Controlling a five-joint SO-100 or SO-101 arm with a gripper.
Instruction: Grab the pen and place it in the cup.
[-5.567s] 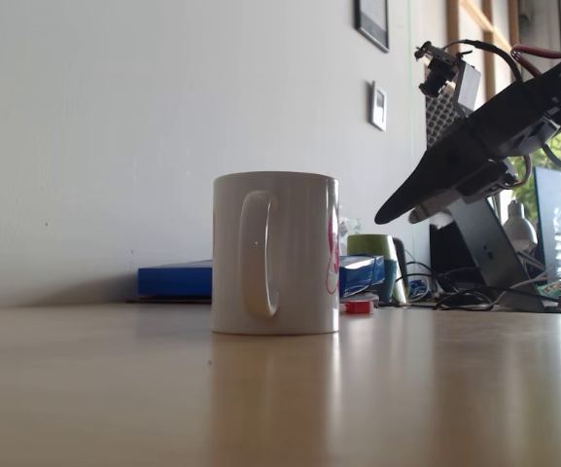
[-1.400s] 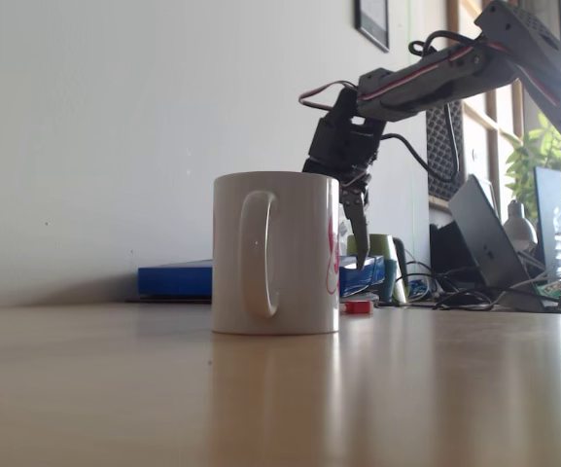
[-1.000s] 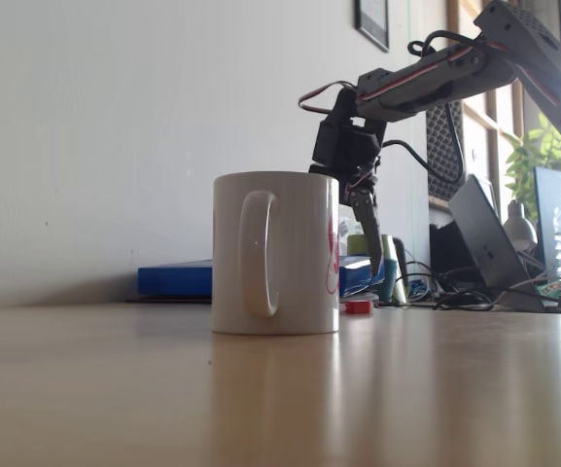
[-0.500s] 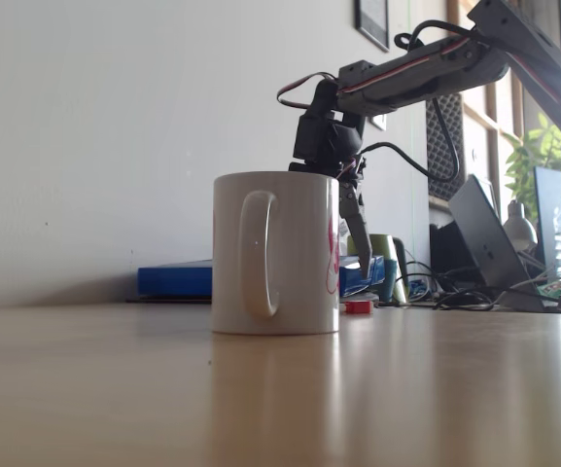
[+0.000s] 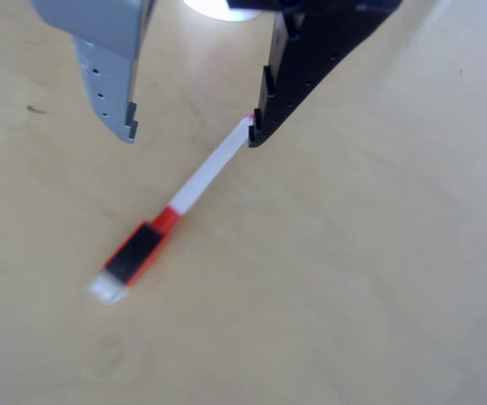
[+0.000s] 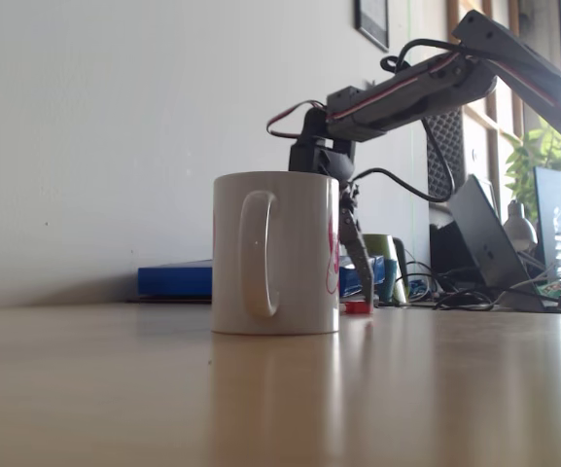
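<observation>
The robot's hand (image 5: 191, 133) hangs low over the pale wooden worktop (image 5: 378, 278) with its two fingers spread wide apart and nothing between them. In the other view the grey finger (image 5: 108, 80) reaches down from the top left, while the black finger (image 5: 298, 80) comes in from the top centre, its tip just at the white end of the pen (image 5: 175, 207). Whether that tip touches the barrel or sits just above it cannot be told.

The pen lies flat and on a diagonal, white barrel pointing up towards the black finger, red cap with its black clip nearer the lower left. Most of its length lies below the gap between the fingers, not inside it.

In the fixed view the hand (image 6: 356, 277) drops behind the cup (image 6: 275, 253), which stands upright on the worktop with its handle facing the camera; a scrap of the red pen (image 6: 358, 307) shows beside the cup's base.

The step in hand looks to be the reach before the grasp. To do it well, the hand would likely need to shift along the pen towards the cap so the barrel's middle sits squarely between the fingers, then settle lower before closing. Pinching only the end risks the pen pivoting or skidding away.
</observation>
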